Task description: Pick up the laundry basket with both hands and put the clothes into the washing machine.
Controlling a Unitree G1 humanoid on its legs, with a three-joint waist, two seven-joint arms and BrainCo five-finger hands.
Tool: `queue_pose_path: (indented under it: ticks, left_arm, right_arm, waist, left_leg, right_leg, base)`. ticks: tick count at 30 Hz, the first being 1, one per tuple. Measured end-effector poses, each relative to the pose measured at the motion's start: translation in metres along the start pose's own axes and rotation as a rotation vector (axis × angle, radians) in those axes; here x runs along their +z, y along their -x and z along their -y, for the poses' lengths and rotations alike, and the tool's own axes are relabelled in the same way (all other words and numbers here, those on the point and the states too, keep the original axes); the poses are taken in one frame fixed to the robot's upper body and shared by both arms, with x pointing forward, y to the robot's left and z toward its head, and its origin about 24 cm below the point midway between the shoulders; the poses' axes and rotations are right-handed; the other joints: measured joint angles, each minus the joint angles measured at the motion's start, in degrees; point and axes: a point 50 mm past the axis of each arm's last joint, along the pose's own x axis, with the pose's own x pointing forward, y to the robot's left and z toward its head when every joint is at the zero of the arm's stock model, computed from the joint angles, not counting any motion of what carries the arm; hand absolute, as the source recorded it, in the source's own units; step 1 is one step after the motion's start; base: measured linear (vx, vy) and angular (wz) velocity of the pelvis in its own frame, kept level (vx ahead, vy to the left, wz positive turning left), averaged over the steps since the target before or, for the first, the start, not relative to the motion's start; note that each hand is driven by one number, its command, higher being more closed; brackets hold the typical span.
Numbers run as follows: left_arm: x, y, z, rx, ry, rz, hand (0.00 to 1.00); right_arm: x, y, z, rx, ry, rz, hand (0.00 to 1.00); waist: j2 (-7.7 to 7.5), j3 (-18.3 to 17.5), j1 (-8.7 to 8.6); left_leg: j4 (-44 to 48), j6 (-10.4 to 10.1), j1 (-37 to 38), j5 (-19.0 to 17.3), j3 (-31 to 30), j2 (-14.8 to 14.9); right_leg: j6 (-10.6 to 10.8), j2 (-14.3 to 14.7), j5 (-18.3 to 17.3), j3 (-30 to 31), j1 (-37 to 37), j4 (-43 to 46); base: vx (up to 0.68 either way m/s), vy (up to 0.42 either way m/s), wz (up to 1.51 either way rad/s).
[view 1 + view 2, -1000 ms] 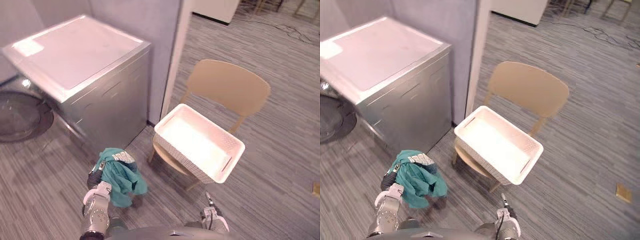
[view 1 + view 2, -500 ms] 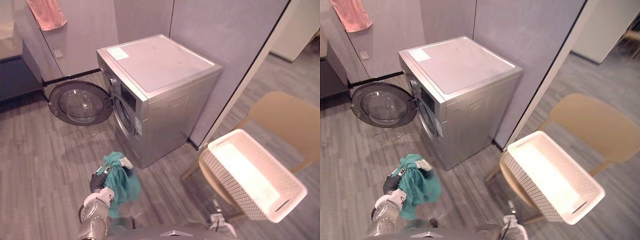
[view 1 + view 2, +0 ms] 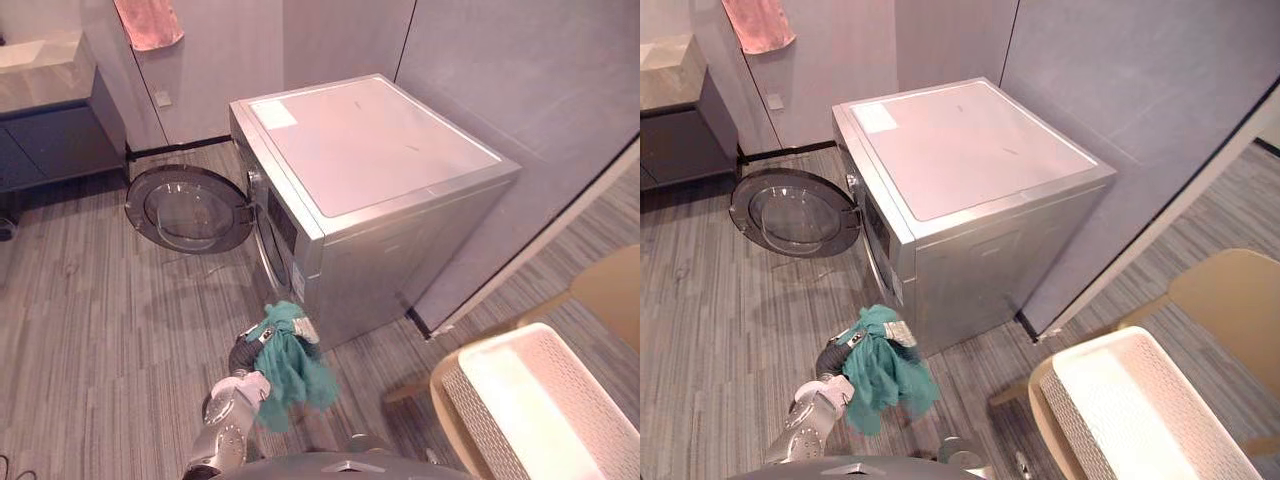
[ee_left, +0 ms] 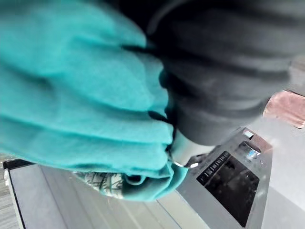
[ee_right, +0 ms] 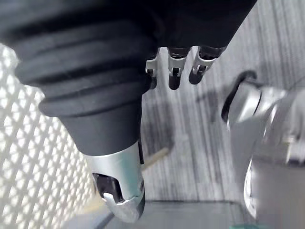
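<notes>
2 hands show. The left hand point(image 3: 245, 355) is raised over the grey plank floor point(image 3: 80, 330), low and left of centre, and it is clenched on a teal garment point(image 3: 292, 365). In the left wrist view the cloth bunches over its fingers in thick folds. The garment hangs from that hand as a crumpled bundle, its long axis roughly vertical, its loose end drooping toward the near right. A pale patterned patch shows at its top.

Just beyond the garment stands the washing machine point(image 3: 370, 150), silver, with a flat pale top. Its near front corner is close behind the cloth. The machine faces left. Its round door point(image 3: 190, 210) is swung wide open on the far-left side of the front, with the glass facing up and outward.

The right hand point(image 5: 119, 191) shows in the right wrist view. Its fingers and thumb are relaxed and hold nothing, and the lattice wall of the laundry basket point(image 3: 485, 425) is close beside it.

That basket is white, open side up, and rests on a tan chair point(image 3: 1225, 300) at the near right, well apart from the left hand. Its long axis runs from the far left to the near right, and it passes out of view at the lower right edge.

At the far left are a dark cabinet point(image 3: 50, 120) with a pale top and a pink towel point(image 3: 148, 22) hanging on the wall.
</notes>
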Motion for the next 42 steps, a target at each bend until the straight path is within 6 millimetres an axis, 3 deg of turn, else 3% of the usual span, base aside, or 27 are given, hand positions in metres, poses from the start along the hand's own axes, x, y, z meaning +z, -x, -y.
queue_pose_path:
  ticks: [1, 2, 4, 5, 7, 9, 11, 12, 13, 14, 15, 16, 17, 18, 19, 21, 23, 24, 26, 29, 31, 32, 34, 35, 37, 39, 42]
  left_arm:
    - [0.001, 0.001, -0.001, 0.006, 0.004, 0.005, 1.00]
    - [0.003, 0.004, -0.005, 0.020, 0.017, 0.022, 1.00]
    - [0.009, 0.006, -0.009, 0.041, 0.029, 0.050, 1.00]
    - [0.012, 0.006, -0.011, 0.053, 0.036, 0.064, 1.00]
    - [0.012, 0.007, -0.014, 0.070, 0.046, 0.066, 1.00]
    - [0.004, 0.013, -0.022, 0.109, 0.050, 0.040, 1.00]
    - [-0.008, 0.016, -0.030, 0.148, 0.046, -0.011, 1.00]
    - [-0.015, 0.018, -0.038, 0.170, 0.028, -0.053, 1.00]
    - [-0.012, 0.019, -0.047, 0.196, 0.011, -0.057, 1.00]
    - [-0.008, 0.020, -0.055, 0.220, -0.009, -0.053, 1.00]
    - [-0.005, 0.018, -0.053, 0.205, -0.034, -0.048, 1.00]
    - [-0.003, 0.017, -0.052, 0.196, -0.052, -0.045, 1.00]
    - [-0.001, 0.017, -0.053, 0.194, -0.073, -0.039, 1.00]
    - [0.000, 0.017, -0.054, 0.197, -0.079, -0.034, 1.00]
    - [0.003, 0.017, -0.054, 0.197, -0.080, -0.019, 1.00]
    - [0.005, 0.016, -0.053, 0.194, -0.084, -0.003, 1.00]
    - [0.009, 0.016, -0.054, 0.198, -0.079, 0.017, 1.00]
    - [0.008, 0.015, -0.053, 0.197, -0.075, 0.016, 1.00]
    - [0.002, 0.012, -0.050, 0.202, -0.050, -0.002, 1.00]
    - [-0.006, 0.000, -0.033, 0.172, -0.007, -0.030, 1.00]
    - [-0.008, 0.000, -0.031, 0.165, 0.007, -0.038, 1.00]
    - [-0.008, 0.001, -0.032, 0.168, 0.019, -0.036, 1.00]
    - [-0.006, 0.001, -0.027, 0.153, 0.040, -0.026, 1.00]
    - [-0.004, 0.002, -0.023, 0.132, 0.050, -0.014, 1.00]
    - [-0.001, 0.005, -0.021, 0.115, 0.059, 0.007, 1.00]
    - [0.002, 0.005, -0.022, 0.115, 0.053, 0.015, 1.00]
    - [-0.006, 0.007, -0.029, 0.141, 0.051, -0.020, 1.00]
  right_arm:
    - [0.002, -0.001, -0.007, 0.020, 0.003, 0.007, 0.00]
    - [0.005, -0.001, -0.015, 0.051, 0.022, 0.018, 0.00]
    - [0.005, -0.001, -0.034, 0.110, 0.058, 0.023, 0.00]
    - [0.004, 0.000, -0.045, 0.146, 0.069, 0.023, 0.00]
    - [0.003, 0.002, -0.060, 0.184, 0.063, 0.026, 0.00]
    - [0.003, 0.001, -0.061, 0.161, 0.028, 0.029, 0.00]
    - [0.007, -0.003, -0.047, 0.100, -0.001, 0.030, 0.00]
    - [0.007, -0.006, -0.031, 0.036, -0.036, 0.021, 0.00]
    - [-0.004, -0.004, -0.026, 0.003, -0.064, -0.015, 0.00]
    - [-0.018, -0.001, -0.016, -0.035, -0.105, -0.052, 0.00]
    - [-0.020, -0.001, -0.012, -0.054, -0.118, -0.065, 0.00]
    - [-0.020, -0.001, -0.011, -0.061, -0.128, -0.067, 0.00]
    - [-0.019, -0.002, -0.016, -0.045, -0.128, -0.063, 0.00]
    - [-0.019, -0.002, -0.018, -0.037, -0.120, -0.060, 0.00]
    - [-0.016, -0.002, -0.018, -0.032, -0.095, -0.048, 0.00]
    - [-0.016, -0.002, -0.017, -0.032, -0.092, -0.051, 0.00]
    - [-0.015, -0.003, -0.017, -0.029, -0.083, -0.051, 0.00]
    - [-0.014, -0.003, -0.019, -0.017, -0.078, -0.050, 0.00]
    - [-0.013, -0.003, -0.013, -0.027, -0.071, -0.051, 0.00]
    - [-0.002, -0.005, -0.013, -0.021, -0.062, -0.020, 0.00]
    - [-0.004, -0.005, -0.015, -0.013, -0.050, -0.026, 0.00]
    - [-0.009, -0.004, -0.019, 0.006, -0.011, -0.039, 0.00]
    - [-0.007, -0.004, -0.027, 0.043, 0.045, -0.032, 0.00]
    - [-0.001, -0.004, -0.031, 0.068, 0.074, -0.013, 0.00]
    - [0.006, -0.005, -0.039, 0.097, 0.104, 0.009, 0.00]
    - [0.007, -0.006, -0.041, 0.097, 0.109, 0.008, 0.00]
    - [0.006, -0.007, -0.036, 0.074, 0.101, -0.001, 0.00]
  waist:
    - [0.20, 0.08, 0.76]
    - [0.33, 0.03, 1.60]
    - [-0.06, -0.13, 2.66]
    - [-0.74, -0.45, 3.41]
    - [-1.65, -0.67, 4.11]
    - [-2.35, -1.55, 4.47]
    - [-1.82, -3.25, 4.73]
    - [-2.17, -4.87, 3.72]
    - [-4.57, -5.54, 3.10]
    - [-6.06, -6.69, 2.55]
    - [-6.58, -7.07, 2.59]
    - [-6.51, -7.08, 2.78]
    - [-6.42, -7.09, 2.41]
    - [-6.19, -7.05, 2.21]
    - [-5.55, -6.79, 2.15]
    - [-5.15, -6.60, 2.28]
    - [-4.71, -6.50, 2.02]
    - [-4.44, -6.57, 1.50]
    - [-3.34, -6.22, 1.19]
    - [-0.87, -4.60, 0.44]
    - [-1.37, -4.17, 0.95]
    - [-2.58, -3.73, 1.46]
    - [-2.58, -2.72, 2.44]
    - [-1.85, -2.24, 3.08]
    - [-0.26, -2.19, 3.60]
    - [-0.19, -2.18, 3.74]
    - [-0.28, -2.21, 3.50]
  left_leg:
    - [3.53, 0.91, -1.54, -0.09, 1.12, 0.94]
    - [6.36, 3.46, -3.75, -0.89, 4.01, 3.21]
    - [1.47, 7.79, -6.67, -2.22, 7.49, 7.79]
    - [-7.51, 9.83, -8.01, -1.91, 7.43, 10.33]
    - [-25.28, 10.47, -7.84, -0.49, 1.81, 11.46]
    - [-42.21, 9.38, -5.46, 2.68, -9.48, 11.16]
    - [-41.80, 7.40, -4.71, 4.03, -10.51, 10.60]
    - [-39.06, -0.88, -4.73, 2.54, -7.72, 9.31]
    - [-37.34, 0.00, -4.90, 1.48, -6.65, 6.26]
    - [-37.04, -0.06, -4.95, 0.51, -5.58, 4.02]
    - [-38.25, 1.02, -3.60, -0.15, -4.10, 3.06]
    - [-39.21, 1.97, -2.43, -0.25, -2.76, 2.84]
    - [-41.63, 4.04, 0.59, -0.23, 0.20, 2.59]
    - [-43.87, 5.17, 3.41, -0.02, 2.64, 2.28]
    - [-48.43, 6.50, 8.61, 0.78, 7.00, 1.97]
    - [-51.41, 7.14, 12.34, 1.16, 10.26, 1.72]
    - [-53.69, 8.04, 15.63, 0.53, 15.96, 1.34]
    - [-54.01, 8.24, 16.33, -0.36, 18.41, 1.20]
    - [-56.40, 7.87, 18.04, 0.54, 20.85, 0.47]
    - [-60.42, 7.78, 20.21, 3.65, 23.63, 0.37]
    - [-57.21, 7.77, 20.60, 3.47, 24.94, 1.40]
    - [-49.07, 8.04, 18.75, 2.45, 25.07, 2.87]
    - [-31.40, 9.36, 13.22, 2.54, 23.34, 7.15]
    - [-21.45, 10.69, 9.30, 4.94, 19.80, 9.12]
    - [-13.22, 11.20, 4.90, 3.80, 14.01, 8.96]
    - [-15.36, 11.08, 2.92, 0.92, 10.47, 8.14]
    - [-31.07, 11.41, 3.71, 0.68, 1.41, 8.50]
  right_leg:
    - [-0.02, 0.04, -0.01, 0.76, 1.49, -0.74]
    - [0.02, -0.46, 0.01, 2.75, 3.98, -2.28]
    - [0.55, -1.87, 0.25, 4.53, 6.44, -4.83]
    - [1.93, -3.17, 0.21, 6.29, 6.57, -5.32]
    - [4.01, -5.40, -0.73, 9.70, 6.02, -5.02]
    - [8.38, -9.17, -3.68, 14.09, 4.47, -3.42]
    - [11.38, -12.38, -6.10, 17.00, 5.09, -4.61]
    - [12.09, -14.92, -5.79, 18.38, 6.48, -4.11]
    - [11.45, -17.58, -4.20, 19.19, 5.62, -2.40]
    - [9.93, -19.18, 2.19, 19.96, 3.23, 0.93]
    - [5.94, -19.54, 10.62, 21.20, -0.36, 4.92]
    - [3.89, -19.85, 15.20, 21.08, -2.44, 7.21]
    - [0.15, -20.84, 19.38, 19.48, -5.92, 11.83]
    - [-0.49, -21.31, 18.17, 16.77, -8.35, 15.67]
    - [0.35, -21.30, 14.27, 9.56, -11.72, 20.65]
    - [1.15, -19.95, 11.41, 4.41, -13.79, 23.12]
    - [2.77, -15.56, 6.48, -2.90, -16.01, 23.77]
    - [2.83, -12.64, 4.05, -6.03, -15.97, 19.68]
    - [2.10, -10.67, 1.93, -8.73, -10.94, 8.36]
    - [1.85, -7.98, 3.70, -7.69, -9.42, 1.21]
    - [1.69, -7.11, 3.95, -6.40, -7.65, -1.11]
    - [1.78, -6.97, 3.98, -5.08, -5.91, -2.71]
    - [1.68, -6.36, 4.01, -3.23, -3.49, -3.70]
    - [1.32, -5.58, 3.76, -1.19, -2.96, -3.64]
    - [1.59, -5.49, 3.47, 2.90, -2.92, -3.65]
    - [2.55, -6.17, 3.84, 5.89, -3.65, -4.03]
    - [4.94, -6.80, 3.89, 10.89, -4.97, -4.15]
  base:
    - [0.37, 0.043, -0.54]
    - [0.27, 0.087, -0.82]
    - [0.28, 0.124, -0.86]
    - [0.37, 0.259, -0.85]
    - [0.35, 0.336, -0.84]
    - [0.39, 0.576, -0.81]
    - [0.42, 0.714, -0.67]
    - [0.45, 0.767, -0.31]
    - [0.44, 0.695, 0.06]
    - [0.40, 0.638, 0.10]
    - [0.39, 0.601, -0.11]
    - [0.37, 0.559, -0.43]
    - [0.27, 0.427, -0.61]
    - [0.35, 0.557, -1.01]
    - [0.24, 0.410, -1.01]
    - [0.13, 0.238, -1.05]
    - [0.06, 0.100, -1.32]
    - [0.04, 0.035, -0.98]
    - [0.10, 0.026, -0.90]
    - [0.09, 0.020, -0.49]
    - [0.03, -0.029, -0.33]
    - [-0.02, -0.105, -0.42]
    - [-0.04, -0.097, -0.58]
    - [-0.01, 0.053, -0.94]
    - [0.04, 0.153, -1.07]
    - [0.08, 0.191, -0.84]
    - [0.18, 0.370, -0.79]
